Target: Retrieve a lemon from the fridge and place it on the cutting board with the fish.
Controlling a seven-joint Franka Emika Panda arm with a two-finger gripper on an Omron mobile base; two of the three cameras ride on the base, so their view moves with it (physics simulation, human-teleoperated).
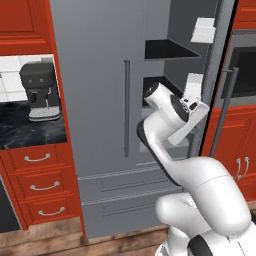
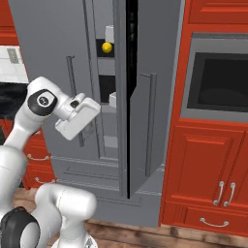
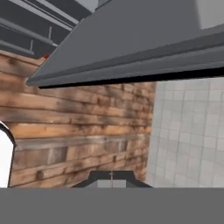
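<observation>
Hand view looks down along the clenched, empty gripper point(image 3: 111, 178), its dark tips pressed together above a wooden floor point(image 3: 74, 127) and a pale tiled patch, under the grey edge of the fridge point(image 3: 131, 48). Right base view shows the hand beside the fridge's open right door point(image 2: 145, 131). Inside, the lemon point(image 2: 107, 47) sits on an upper black shelf. Red cabinets point(image 2: 203, 160) flank the fridge.

Way off to the pincer's left, a black-and-silver coffee machine point(image 1: 39, 91) sits on the dark marble worktop point(image 1: 25, 131). Red drawers point(image 1: 37, 182) underneath; built-in oven point(image 2: 218, 80) to its right, wood floor point(image 3: 78, 127) below.
</observation>
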